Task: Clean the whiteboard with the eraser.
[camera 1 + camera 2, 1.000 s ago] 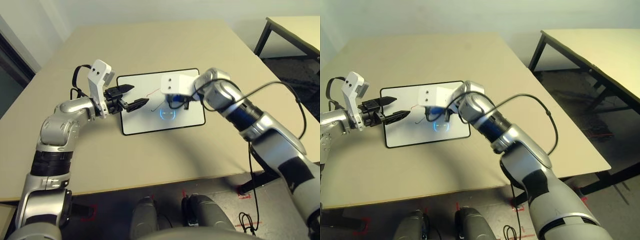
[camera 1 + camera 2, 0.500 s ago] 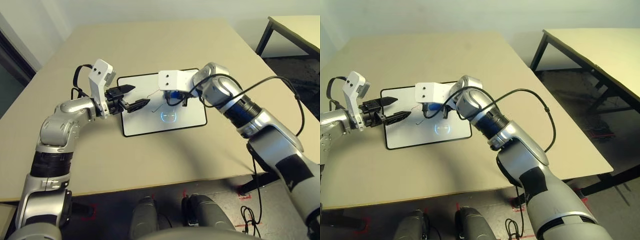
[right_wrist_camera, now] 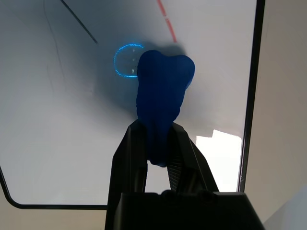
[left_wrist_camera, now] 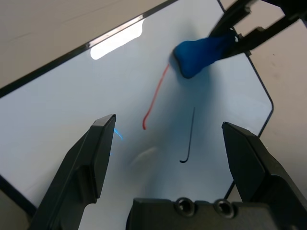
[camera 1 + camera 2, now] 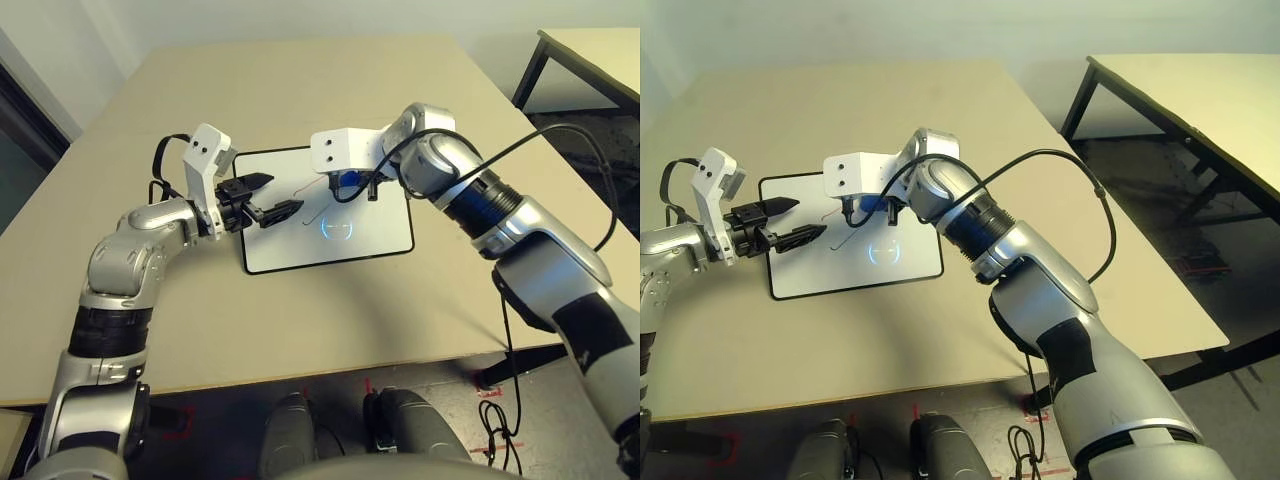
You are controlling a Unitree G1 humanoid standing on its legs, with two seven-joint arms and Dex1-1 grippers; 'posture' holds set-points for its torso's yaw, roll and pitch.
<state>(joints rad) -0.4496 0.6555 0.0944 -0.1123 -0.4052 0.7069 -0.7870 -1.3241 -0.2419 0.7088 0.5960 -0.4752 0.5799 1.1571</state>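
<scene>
From the head camera, a whiteboard (image 5: 328,210) with a thin black frame lies flat near the middle of a tan table (image 5: 300,90). The right gripper (image 5: 352,186) reaches in over the board's far half, its two black fingers clamped on a small blue eraser (image 5: 349,181). The left gripper (image 5: 268,196) hovers above the board's left edge, fingers spread apart and holding nothing. A faint red line and a thin dark line mark the board between the two grippers.

From the left wrist, both black fingers (image 4: 91,160) stand wide over the white surface (a red stroke and a dark hooked stroke lie between them), with the blue eraser beyond, pinched by the other gripper.

From the right wrist, the fingers (image 3: 132,160) squeeze the eraser's near end; its far end meets the board beside a red stroke.
</scene>
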